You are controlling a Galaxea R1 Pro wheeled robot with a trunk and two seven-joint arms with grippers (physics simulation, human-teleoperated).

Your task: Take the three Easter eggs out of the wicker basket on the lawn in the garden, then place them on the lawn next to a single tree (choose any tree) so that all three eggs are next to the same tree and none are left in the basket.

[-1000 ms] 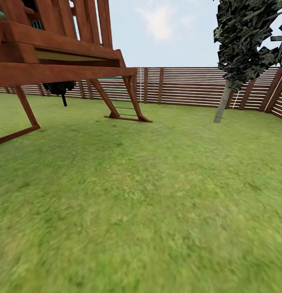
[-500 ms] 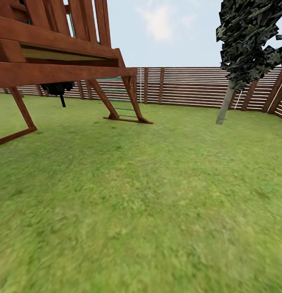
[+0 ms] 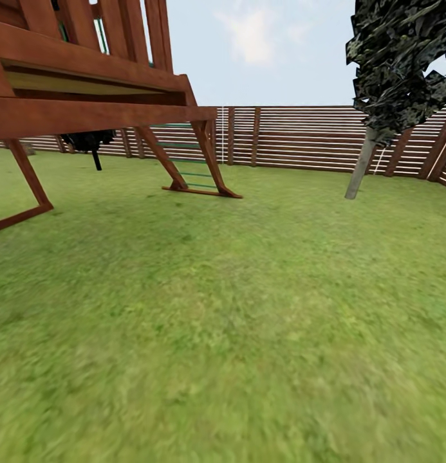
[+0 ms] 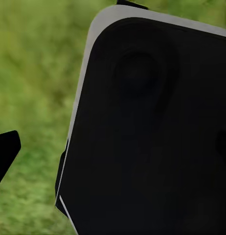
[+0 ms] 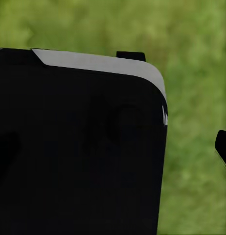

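Observation:
The Easter eggs and the wicker basket are out of view. The lawn [image 3: 248, 308] spreads wide ahead of me in the head view. At the far right stands a tree [image 3: 362, 168] with a pale leaning trunk and dark flecked leaves, close to the fence. In the left wrist view a dark fingertip [image 4: 5, 152] pokes in beside a black body panel [image 4: 152, 132], over grass. The right wrist view likewise has one dark fingertip [image 5: 223, 147] next to a black panel [image 5: 79, 147]. Neither view shows how the jaws stand.
A big red-brown wooden playset [image 3: 87, 96] fills the upper left, its slanted legs and green-runged ladder [image 3: 194, 164] standing on the grass. A brown slatted fence [image 3: 300, 138] closes the back. A small black-leaved tree [image 3: 91, 141] sits behind the playset.
The whole head view has shifted: the playset has slid left and grown, and the tree has slid right, so the camera has moved forward. Nothing in the garden itself has moved.

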